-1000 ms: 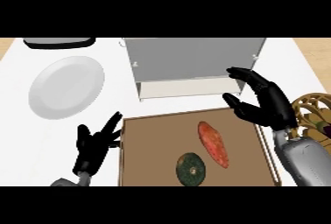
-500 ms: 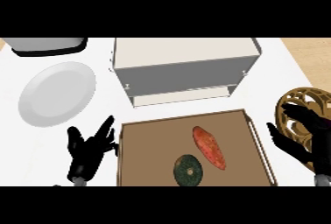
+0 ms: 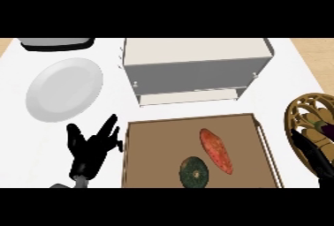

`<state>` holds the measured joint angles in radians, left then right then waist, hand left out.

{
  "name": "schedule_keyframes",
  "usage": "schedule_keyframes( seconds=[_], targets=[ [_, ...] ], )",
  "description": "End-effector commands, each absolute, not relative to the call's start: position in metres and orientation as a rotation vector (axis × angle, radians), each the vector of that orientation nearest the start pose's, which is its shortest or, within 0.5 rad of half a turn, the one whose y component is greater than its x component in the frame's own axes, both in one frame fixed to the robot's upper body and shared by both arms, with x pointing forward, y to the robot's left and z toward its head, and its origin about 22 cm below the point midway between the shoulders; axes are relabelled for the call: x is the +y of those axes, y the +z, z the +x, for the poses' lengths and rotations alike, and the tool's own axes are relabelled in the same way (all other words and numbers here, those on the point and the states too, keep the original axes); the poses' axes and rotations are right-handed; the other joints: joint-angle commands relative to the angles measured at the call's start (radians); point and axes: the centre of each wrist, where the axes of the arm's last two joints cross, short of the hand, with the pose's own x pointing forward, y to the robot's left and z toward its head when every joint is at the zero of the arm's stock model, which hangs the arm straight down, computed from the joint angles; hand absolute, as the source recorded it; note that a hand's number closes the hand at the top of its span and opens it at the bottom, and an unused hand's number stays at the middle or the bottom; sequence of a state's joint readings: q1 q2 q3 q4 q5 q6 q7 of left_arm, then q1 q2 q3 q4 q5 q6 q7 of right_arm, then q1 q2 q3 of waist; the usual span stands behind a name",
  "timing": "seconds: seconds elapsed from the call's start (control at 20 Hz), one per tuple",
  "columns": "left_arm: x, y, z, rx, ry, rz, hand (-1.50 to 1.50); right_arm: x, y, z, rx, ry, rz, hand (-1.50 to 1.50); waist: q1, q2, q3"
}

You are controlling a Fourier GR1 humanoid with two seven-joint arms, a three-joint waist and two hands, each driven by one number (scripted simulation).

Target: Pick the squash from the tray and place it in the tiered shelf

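The squash (image 3: pixel 194 172), a dark green round thing, lies in the brown tray (image 3: pixel 151 145) near the tray's front edge, just beside the lower end of a long orange vegetable (image 3: pixel 216 150) that lies slanted in the middle of the tray. No hand touches the squash, so I judge that the task is at its first step, the reach for the pick. The left hand (image 3: pixel 90 148) rests just left of the tray, with its fingers straight and spread, holding nothing. The right hand (image 3: pixel 312 154) shows only as a dark shape to the right of the tray, in front of a golden wire basket (image 3: pixel 306 110); I cannot tell how its fingers stand. The white shelf (image 3: pixel 195 66) stands behind the tray, its lower level open toward the tray. The next move probably calls for a hand to come over the tray, go down on the squash without pushing the orange vegetable, and close the fingers around it. A white plate (image 3: pixel 65 88) lies to the left of the shelf.
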<state>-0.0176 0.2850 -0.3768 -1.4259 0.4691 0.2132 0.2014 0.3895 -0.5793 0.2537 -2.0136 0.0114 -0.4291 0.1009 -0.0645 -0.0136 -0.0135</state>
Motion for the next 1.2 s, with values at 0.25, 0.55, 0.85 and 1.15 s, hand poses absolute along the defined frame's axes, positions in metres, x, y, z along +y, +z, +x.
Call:
schedule_keyframes(
  seconds=[0.25,0.55,0.85,1.15],
  targets=[
    [0.272,-0.026,0.239,-1.121,0.035,0.078,0.0,-0.255,0.11,0.105,-1.348,0.387,-0.504,-1.5,0.059,0.012,0.006],
    [0.267,-0.024,0.242,-1.121,0.012,0.071,0.0,-0.243,0.128,0.104,-1.248,0.322,-0.619,-1.5,0.097,0.019,0.004],
    [0.263,-0.016,0.255,-1.125,0.01,0.051,0.0,-0.236,0.129,0.111,-1.101,0.328,-0.691,-1.5,0.11,0.022,0.005],
    [0.263,-0.023,0.258,-1.123,-0.007,0.045,0.0,-0.222,0.12,0.122,-0.995,0.429,-0.712,-1.5,0.119,0.025,0.005]
  ],
)
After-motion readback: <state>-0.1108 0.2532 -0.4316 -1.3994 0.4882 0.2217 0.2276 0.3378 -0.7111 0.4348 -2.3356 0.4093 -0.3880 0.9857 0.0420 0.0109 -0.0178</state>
